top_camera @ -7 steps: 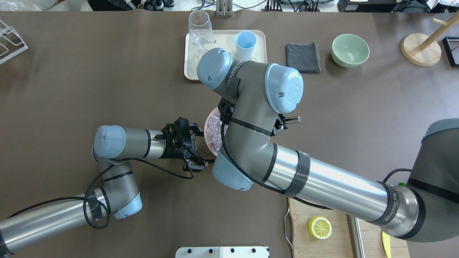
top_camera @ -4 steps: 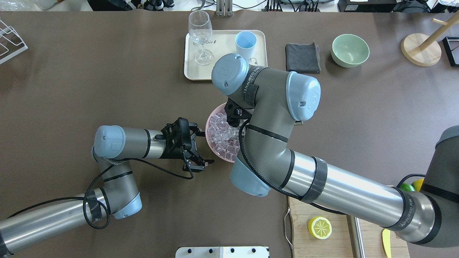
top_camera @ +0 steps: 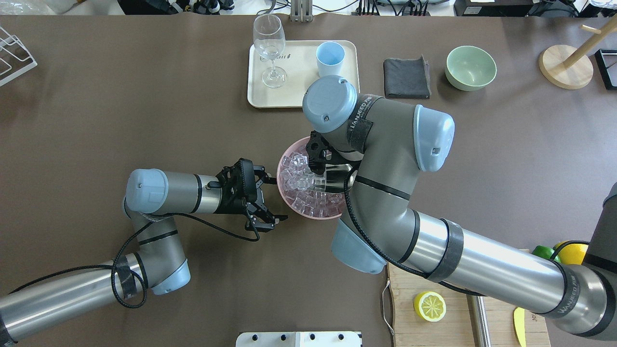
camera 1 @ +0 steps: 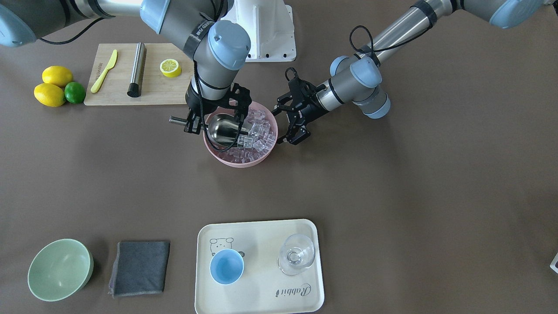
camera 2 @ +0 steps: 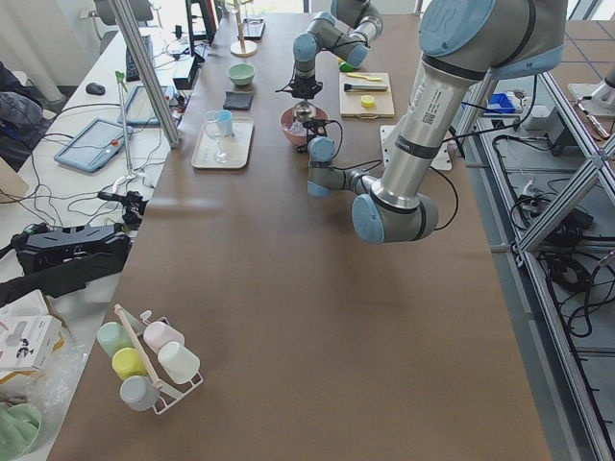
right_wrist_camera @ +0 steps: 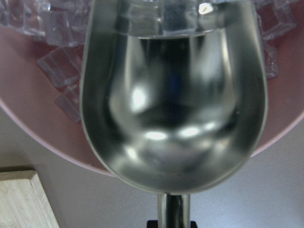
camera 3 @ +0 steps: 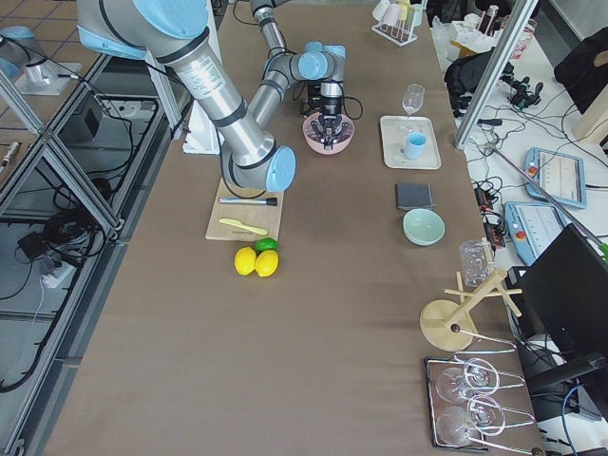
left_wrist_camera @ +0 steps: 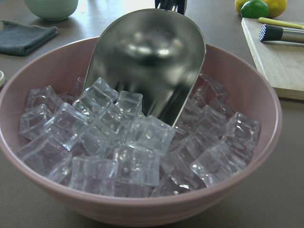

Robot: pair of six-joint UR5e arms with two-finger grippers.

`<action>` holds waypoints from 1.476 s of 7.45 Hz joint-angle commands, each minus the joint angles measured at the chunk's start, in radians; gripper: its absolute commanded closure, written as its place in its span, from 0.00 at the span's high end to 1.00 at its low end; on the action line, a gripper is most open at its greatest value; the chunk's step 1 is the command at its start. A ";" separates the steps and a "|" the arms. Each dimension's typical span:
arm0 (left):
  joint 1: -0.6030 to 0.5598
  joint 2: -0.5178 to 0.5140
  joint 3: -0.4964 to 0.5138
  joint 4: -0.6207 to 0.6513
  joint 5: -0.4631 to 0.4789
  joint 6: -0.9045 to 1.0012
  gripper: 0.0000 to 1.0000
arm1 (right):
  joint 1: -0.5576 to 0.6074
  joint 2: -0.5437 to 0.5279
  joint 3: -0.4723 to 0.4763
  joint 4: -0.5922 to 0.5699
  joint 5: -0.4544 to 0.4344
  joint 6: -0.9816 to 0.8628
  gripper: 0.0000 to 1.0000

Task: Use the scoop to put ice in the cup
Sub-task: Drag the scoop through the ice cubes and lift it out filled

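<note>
The steel scoop (camera 1: 226, 131) lies tilted in a pink bowl (camera 1: 239, 163) full of ice (camera 1: 257, 139). Its trough (left_wrist_camera: 147, 57) has some ice at the front, and its front edge is pushed against the cubes (left_wrist_camera: 128, 147). My right gripper (camera 1: 196, 124) is shut on the scoop's handle at the bowl's side. My left gripper (top_camera: 275, 200) is open and empty, just beside the bowl's other side and apart from it. The light-blue cup (camera 1: 226, 266) stands empty on a cream tray (camera 1: 261, 235) at the table's far side. In the overhead view my right wrist hides most of the scoop (top_camera: 332, 176).
A wine glass (camera 1: 296, 254) stands next to the cup on the tray. A grey cloth (camera 1: 138, 267) and a pale-green bowl (camera 1: 59, 269) lie beside the tray. A cutting board (camera 1: 157, 89) with a steel rod (camera 1: 136, 69), a half lemon and a yellow knife sits near my base.
My right arm has swung to the right in the overhead view, uncovering most of the pink bowl. The left arm has not moved.
</note>
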 commanded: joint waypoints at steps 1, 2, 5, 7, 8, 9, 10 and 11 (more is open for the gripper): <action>0.000 0.000 0.000 0.000 0.000 0.001 0.97 | 0.000 -0.063 0.078 0.023 0.017 0.027 0.00; 0.000 0.000 0.000 0.000 0.000 0.002 0.97 | 0.000 -0.086 0.107 0.023 0.030 0.025 0.00; 0.001 0.000 0.000 0.002 0.000 0.004 0.97 | 0.000 -0.144 0.141 0.152 0.058 0.089 0.00; 0.001 0.000 0.000 0.002 0.000 0.005 0.97 | 0.000 -0.146 0.144 0.183 0.060 0.099 0.00; 0.001 0.000 0.000 0.002 -0.002 0.005 0.97 | 0.001 -0.155 0.152 0.201 0.079 0.111 0.00; 0.001 0.002 0.000 0.002 -0.002 0.005 0.97 | 0.001 -0.164 0.167 0.230 0.089 0.151 0.00; 0.001 0.002 0.000 0.002 -0.002 0.005 0.97 | 0.001 -0.178 0.182 0.267 0.098 0.171 0.00; 0.001 0.002 0.000 0.002 -0.002 0.005 0.97 | 0.001 -0.186 0.193 0.296 0.103 0.208 0.00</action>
